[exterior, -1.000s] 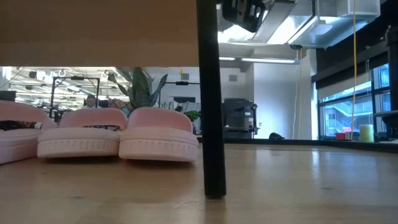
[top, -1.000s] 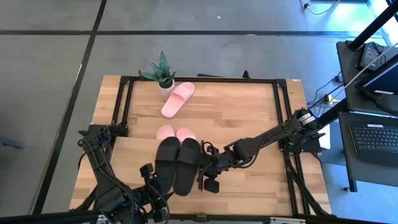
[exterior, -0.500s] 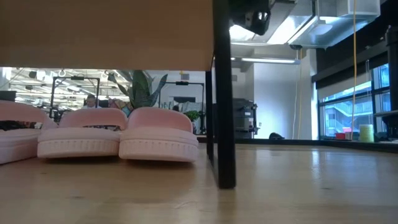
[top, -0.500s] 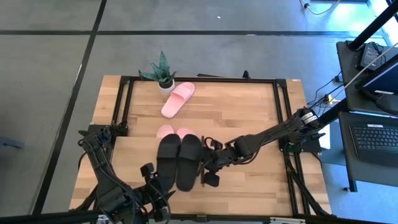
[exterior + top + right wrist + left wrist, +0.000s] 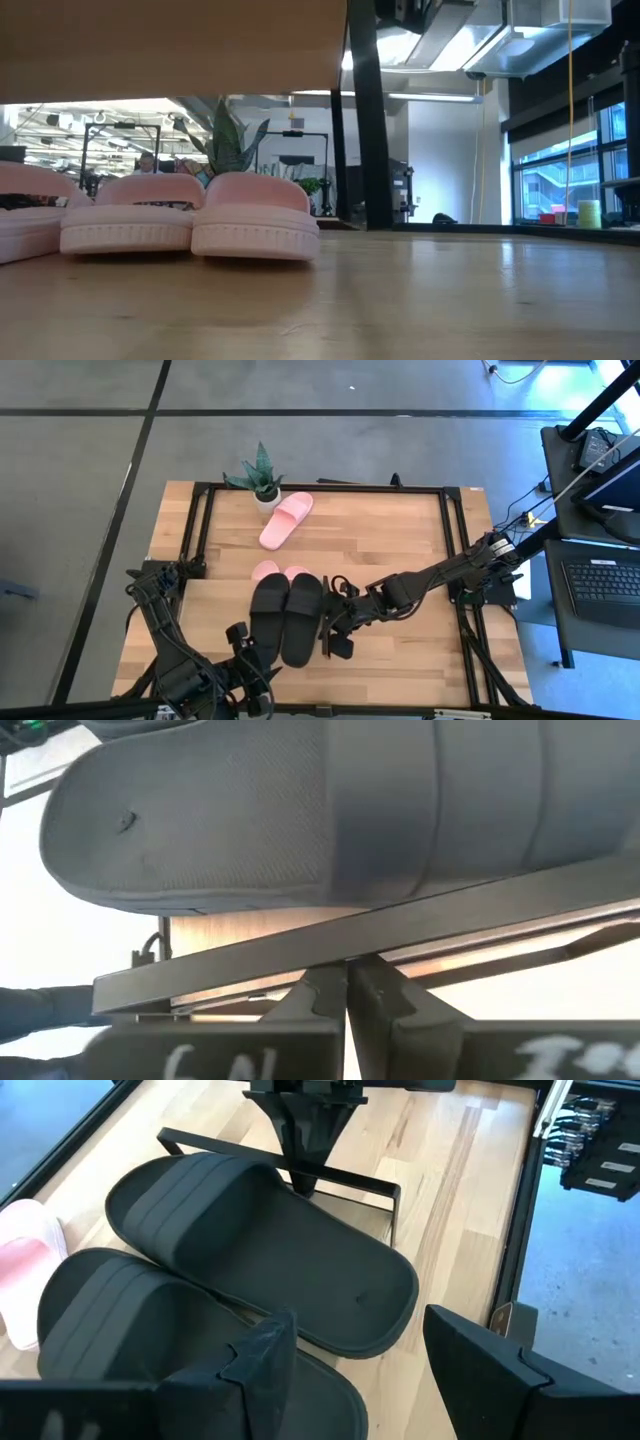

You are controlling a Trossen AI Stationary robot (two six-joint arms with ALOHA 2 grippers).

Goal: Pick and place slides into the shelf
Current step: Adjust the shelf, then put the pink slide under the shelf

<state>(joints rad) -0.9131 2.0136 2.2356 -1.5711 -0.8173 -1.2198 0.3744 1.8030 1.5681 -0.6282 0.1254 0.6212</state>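
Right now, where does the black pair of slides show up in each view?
High view: black pair low centre, on the shelf.
Low view: not in it; only pink slides under the shelf board.
Left wrist view: both fill the middle.
Right wrist view: one sole above the shelf's black end frame, the shared landmark.

Readable text: none, no clear word, brand or number anywhere.
Right wrist view: blurred white marks on the dark housing [image 5: 230,1055] just behind the fingers, too soft to read.
Matte black slide sandals [image 5: 270,1270]: plain, no logo legible.
Pale pink slide sandals [image 5: 255,215]: dark insole print, unreadable.
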